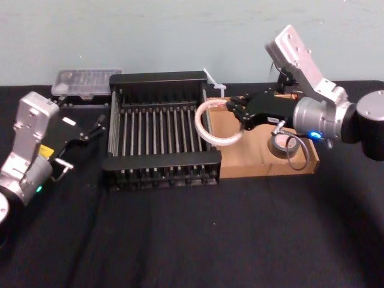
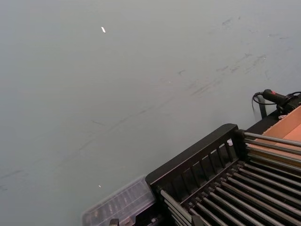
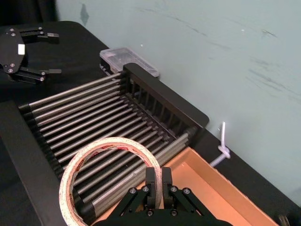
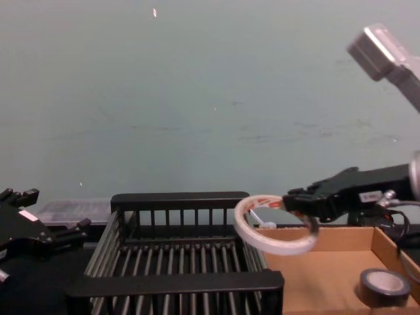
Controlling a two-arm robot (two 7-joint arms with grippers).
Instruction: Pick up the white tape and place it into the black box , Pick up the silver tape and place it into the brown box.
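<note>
While right gripper (image 1: 230, 110) pinches white tape (image 3: 108, 142) by its rim, ring hangs tilted in air over right wall of black box (image 1: 159, 78), partly over brown box (image 1: 264, 165). Silver tape (image 4: 384, 289) lies flat inside brown box, toward its front right corner. Left gripper (image 1: 86, 142) parked near left edge of black tabletop (image 1: 180, 240), jaws spread, grasping nothing

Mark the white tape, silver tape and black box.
white tape (image 4: 272, 245), chest view, ring's lower band.
silver tape (image 4: 384, 297), chest view, roll's front side.
black box (image 1: 157, 78), head view, back wall.
</note>
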